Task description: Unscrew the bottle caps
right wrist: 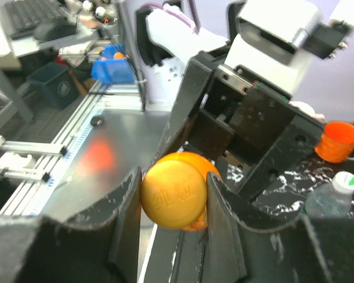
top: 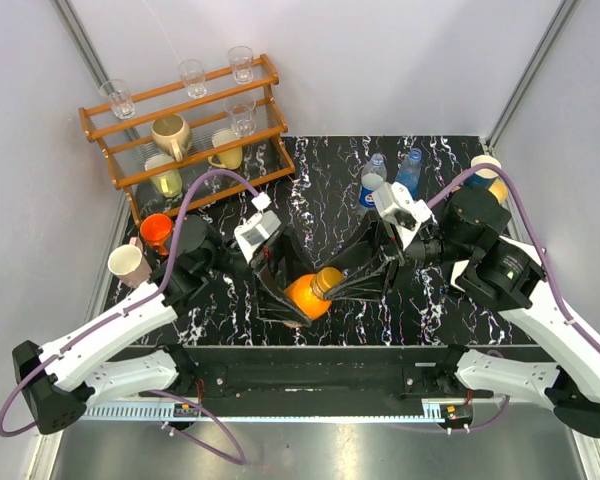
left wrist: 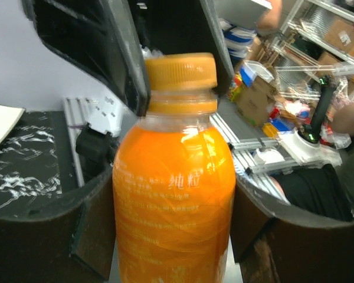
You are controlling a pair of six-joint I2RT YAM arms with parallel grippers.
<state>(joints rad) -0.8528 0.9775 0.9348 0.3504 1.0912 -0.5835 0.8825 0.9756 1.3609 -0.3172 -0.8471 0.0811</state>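
So far no cap looks removed. The orange bottle [top: 305,297] is tilted above the near middle of the table [top: 320,190]. The left tool [left wrist: 174,230] clamps its body. The right tool [right wrist: 174,200] pinches its cap [left wrist: 180,71], which is not yet off. Two more bottles [top: 372,175] wait at the back. White walls [top: 380,60] enclose the black marbled table.

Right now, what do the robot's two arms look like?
Both the left arm and the right arm have white shells with black joints. A purple cable loops along each. Each wrist carries a white camera box, and the fingers are chunky and black.
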